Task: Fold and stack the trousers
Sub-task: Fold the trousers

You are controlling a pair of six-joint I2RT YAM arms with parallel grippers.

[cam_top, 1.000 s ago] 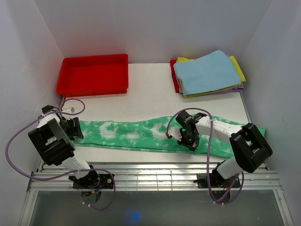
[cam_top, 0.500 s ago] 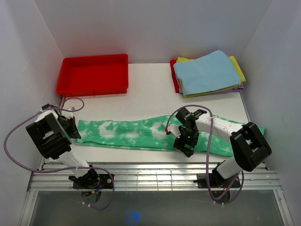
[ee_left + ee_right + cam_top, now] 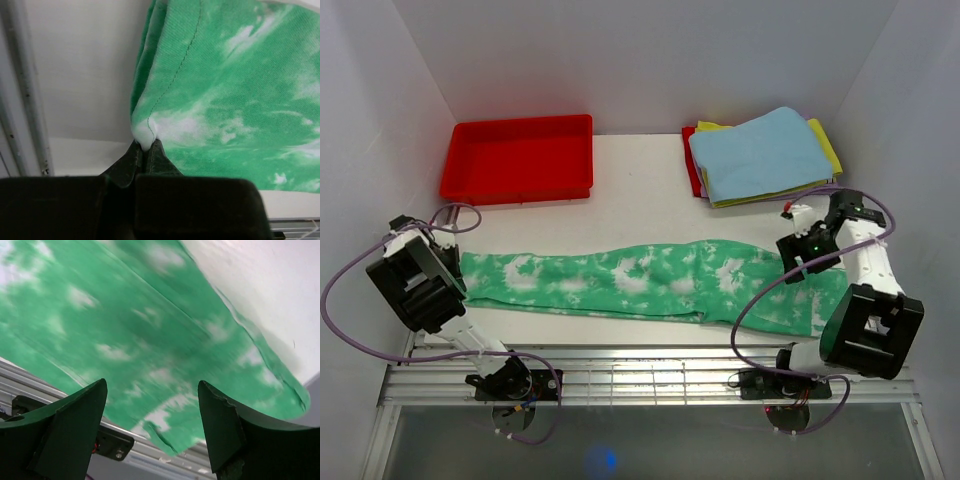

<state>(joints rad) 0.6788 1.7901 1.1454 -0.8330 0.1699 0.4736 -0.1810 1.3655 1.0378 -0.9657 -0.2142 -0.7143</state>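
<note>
My left gripper (image 3: 145,150), lower left, is clamped on an edge of the soft green tie-dye fabric trousers (image 3: 650,283), laid flat across the lower middle. My right gripper (image 3: 152,385) hovers wide open, empty. I judge a lengthwise fold is made already; stacking remains.

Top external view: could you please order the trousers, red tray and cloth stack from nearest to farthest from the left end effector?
1. trousers: end pinched in the left end effector.
2. red tray: far left, behind it.
3. cloth stack: far right corner.
</note>
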